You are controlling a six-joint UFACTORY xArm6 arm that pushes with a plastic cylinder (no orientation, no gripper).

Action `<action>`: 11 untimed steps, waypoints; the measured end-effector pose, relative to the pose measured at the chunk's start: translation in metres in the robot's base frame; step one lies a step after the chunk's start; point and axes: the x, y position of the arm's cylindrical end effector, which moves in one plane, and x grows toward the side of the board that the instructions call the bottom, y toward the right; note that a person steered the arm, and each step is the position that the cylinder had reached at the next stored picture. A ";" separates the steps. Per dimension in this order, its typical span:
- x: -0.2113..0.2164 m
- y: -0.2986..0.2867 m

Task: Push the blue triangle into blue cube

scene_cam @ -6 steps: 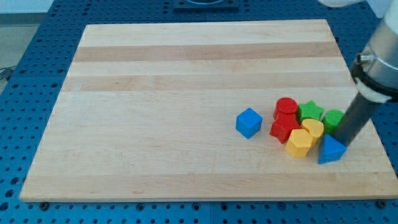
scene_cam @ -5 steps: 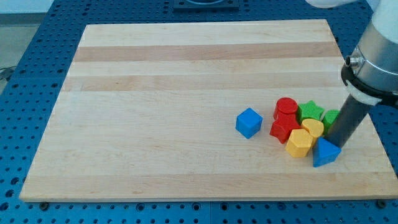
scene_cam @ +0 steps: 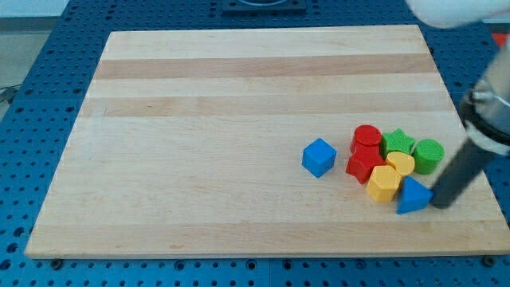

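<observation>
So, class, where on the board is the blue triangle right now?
The blue triangle sits near the view's bottom-right of the wooden board, just right of and below the yellow hexagon, with my tip at its right edge.

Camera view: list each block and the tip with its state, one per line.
blue triangle: touching yellow hexagon
blue cube: standing alone
red blocks: clustered
green blocks: clustered
yellow blocks: clustered
my tip: against blue triangle's right side

Blue triangle [scene_cam: 412, 197] at lower right, well apart from blue cube [scene_cam: 319, 157] leftward.
</observation>
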 end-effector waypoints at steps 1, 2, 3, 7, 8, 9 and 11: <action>-0.001 -0.016; -0.001 -0.018; -0.001 -0.020; 0.003 -0.017; 0.003 -0.015; 0.021 0.007; 0.024 0.005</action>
